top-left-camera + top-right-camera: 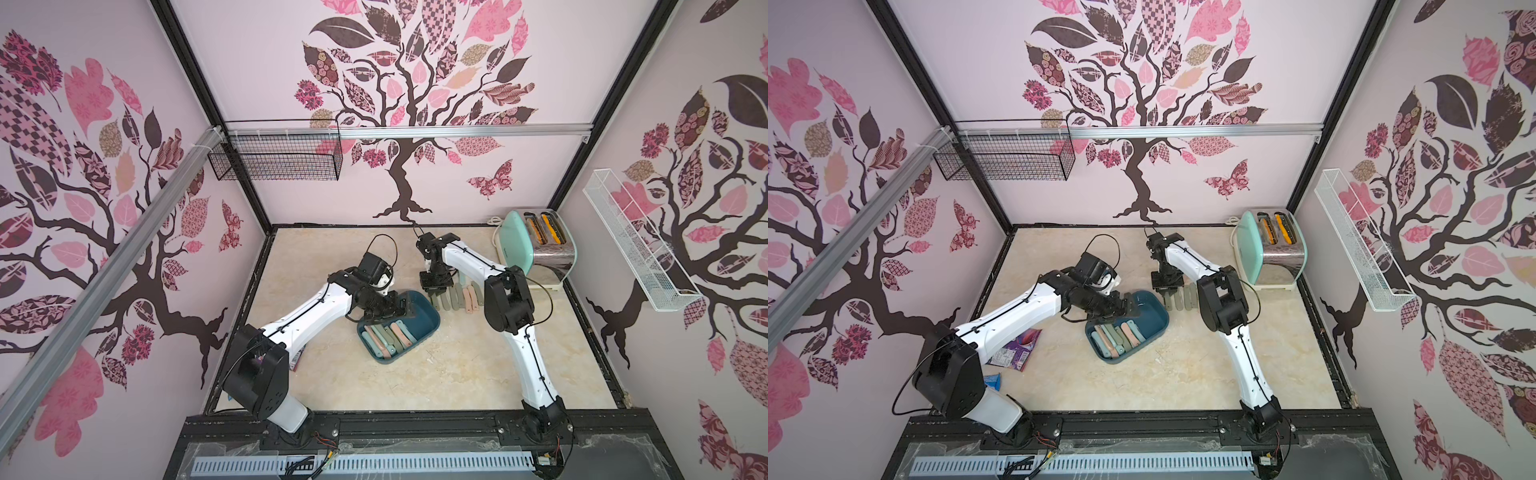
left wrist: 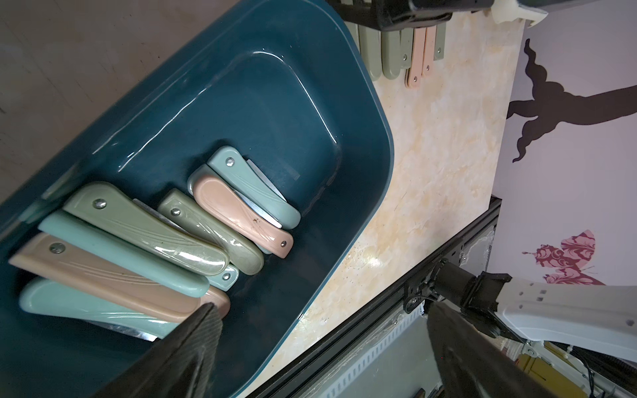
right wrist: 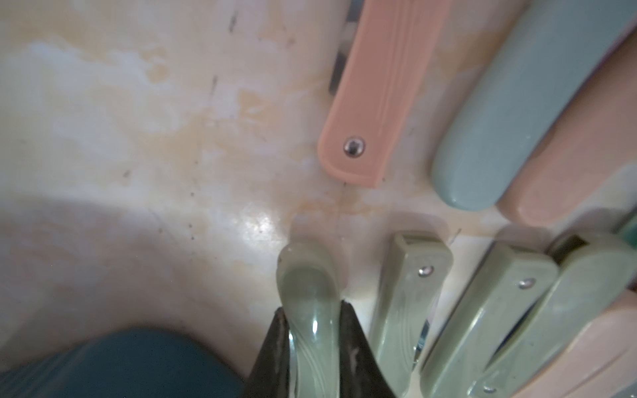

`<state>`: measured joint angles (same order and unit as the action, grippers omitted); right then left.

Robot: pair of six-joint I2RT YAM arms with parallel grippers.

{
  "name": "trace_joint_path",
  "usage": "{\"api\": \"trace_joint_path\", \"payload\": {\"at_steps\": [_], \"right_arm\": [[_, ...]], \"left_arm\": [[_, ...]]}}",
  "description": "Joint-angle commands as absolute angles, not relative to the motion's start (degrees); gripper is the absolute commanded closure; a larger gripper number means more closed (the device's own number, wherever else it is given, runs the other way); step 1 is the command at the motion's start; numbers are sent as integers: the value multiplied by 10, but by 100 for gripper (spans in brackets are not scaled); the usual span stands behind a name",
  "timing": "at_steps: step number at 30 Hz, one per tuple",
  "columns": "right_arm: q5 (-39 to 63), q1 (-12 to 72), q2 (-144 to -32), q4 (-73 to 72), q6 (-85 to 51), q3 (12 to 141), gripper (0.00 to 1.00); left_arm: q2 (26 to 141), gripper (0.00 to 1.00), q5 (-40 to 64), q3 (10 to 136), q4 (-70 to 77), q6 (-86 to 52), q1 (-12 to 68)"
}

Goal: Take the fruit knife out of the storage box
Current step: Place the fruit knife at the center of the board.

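Pinched between the jaws of the right gripper (image 3: 313, 310), an olive-green fruit knife (image 3: 306, 272) is hanging low over the tabletop (image 3: 138, 138), outside the storage box (image 1: 428, 316), at the end of a row of knives (image 1: 457, 297) lying just beside it. The left gripper (image 2: 320, 310) is hovering wide open over the box, where more folded knives (image 2: 155, 248) are lying heaped at its near end.

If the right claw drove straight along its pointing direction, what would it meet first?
Likely bare tabletop: the green knife gripped in the right claw would touch down first, beside the laid-out knives.
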<state>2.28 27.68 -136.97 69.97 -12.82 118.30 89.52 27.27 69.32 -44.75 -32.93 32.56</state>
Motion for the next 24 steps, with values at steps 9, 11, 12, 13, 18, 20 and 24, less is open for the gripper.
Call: {"api": "trace_joint_path", "payload": {"at_steps": [9,11,12,13,18,20,24], "right_arm": [[-3,266,-1351,694,-136,1172,75],[-4,266,-1345,696,-135,1172,69],[-6,266,-1340,695,-135,1170,65],[-8,266,-1334,694,-137,1168,62],[-3,266,-1284,675,-142,1145,60],[3,267,-1263,668,-145,1138,61],[21,274,-1232,663,-144,1131,63]], "left_arm": [[884,2,273,693,-456,-312,324],[882,2,273,691,-455,-312,325],[882,2,273,690,-455,-311,325],[881,2,273,689,-455,-311,324],[872,2,271,686,-458,-309,321],[865,2,268,685,-460,-309,319],[844,2,257,681,-471,-306,310]]}}
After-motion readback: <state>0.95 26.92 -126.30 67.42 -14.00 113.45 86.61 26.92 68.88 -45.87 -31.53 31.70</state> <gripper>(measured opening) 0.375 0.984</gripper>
